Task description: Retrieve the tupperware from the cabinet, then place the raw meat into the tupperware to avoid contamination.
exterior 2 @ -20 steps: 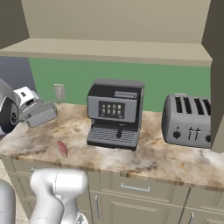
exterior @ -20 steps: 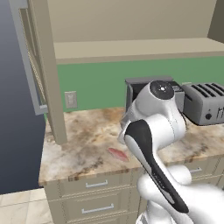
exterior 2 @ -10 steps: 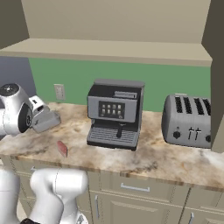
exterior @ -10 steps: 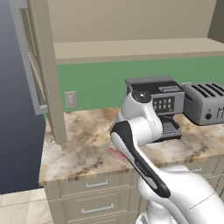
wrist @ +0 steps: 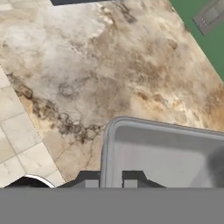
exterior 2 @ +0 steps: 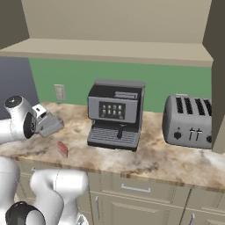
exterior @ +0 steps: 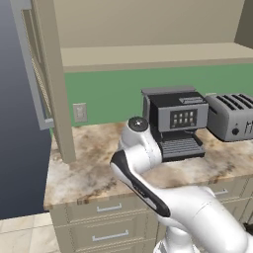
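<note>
In the right base view my gripper (exterior 2: pixel 45 120) hangs at the left, just above the counter, shut on the translucent grey tupperware (exterior 2: pixel 51 125), which tilts slightly. The raw meat (exterior 2: pixel 62 149), a small pinkish-red slab, lies on the marble counter (exterior 2: pixel 167 162) just below and right of the tupperware, apart from it. The hand view has the tupperware (wrist: pixel 166 153) open side up, its near rim pinched between my fingertips (wrist: pixel 91 183). The cabinet (exterior: pixel 148 53) stands above with its door (exterior: pixel 30 74) swung open to the left and a bare beige shelf.
A black coffee machine (exterior 2: pixel 116 115) stands mid-counter with a silver toaster (exterior 2: pixel 189 122) to its right. A wall outlet (exterior 2: pixel 59 92) sits on the green backsplash. Beige drawers (exterior: pixel 106 217) run below the counter's front edge. Tiled floor (wrist: pixel 17 131) shows past the counter's end.
The arm has folded lower, and the gripper with the tupperware has come down and a little to the right, closer to the counter and the raw meat.
</note>
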{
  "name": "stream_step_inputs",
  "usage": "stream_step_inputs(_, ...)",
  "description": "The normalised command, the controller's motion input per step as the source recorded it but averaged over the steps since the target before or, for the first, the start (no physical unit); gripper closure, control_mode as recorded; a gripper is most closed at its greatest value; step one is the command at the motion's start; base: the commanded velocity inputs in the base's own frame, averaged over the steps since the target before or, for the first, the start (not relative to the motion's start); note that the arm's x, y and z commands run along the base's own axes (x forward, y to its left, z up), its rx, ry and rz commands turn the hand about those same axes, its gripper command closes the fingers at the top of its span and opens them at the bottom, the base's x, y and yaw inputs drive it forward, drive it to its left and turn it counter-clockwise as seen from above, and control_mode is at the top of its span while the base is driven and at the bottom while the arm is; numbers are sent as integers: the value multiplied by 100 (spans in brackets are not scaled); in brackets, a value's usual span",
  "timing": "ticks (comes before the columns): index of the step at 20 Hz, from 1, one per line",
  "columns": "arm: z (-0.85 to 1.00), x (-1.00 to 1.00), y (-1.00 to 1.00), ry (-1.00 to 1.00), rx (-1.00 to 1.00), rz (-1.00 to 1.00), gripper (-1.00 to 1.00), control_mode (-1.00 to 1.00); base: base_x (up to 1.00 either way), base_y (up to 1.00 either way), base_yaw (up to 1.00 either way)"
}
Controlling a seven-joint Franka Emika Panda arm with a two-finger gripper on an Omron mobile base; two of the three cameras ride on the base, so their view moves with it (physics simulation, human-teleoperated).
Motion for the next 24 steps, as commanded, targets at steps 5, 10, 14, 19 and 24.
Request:
stream_step_inputs(5,-19,29,27,0,0,0,100,-100,0,0,0)
stream_step_inputs(10,-28,20,22,6,0,0,100,-100,0,0,0)
stream_step_inputs(14,-40,1,7,1,0,-2,100,-100,0,0,0)
stream_step_inputs(19,-46,0,0,2,0,-2,100,-100,0,0,0)
stream_step_inputs(24,-35,0,0,-1,0,-1,100,-100,0,0,0)
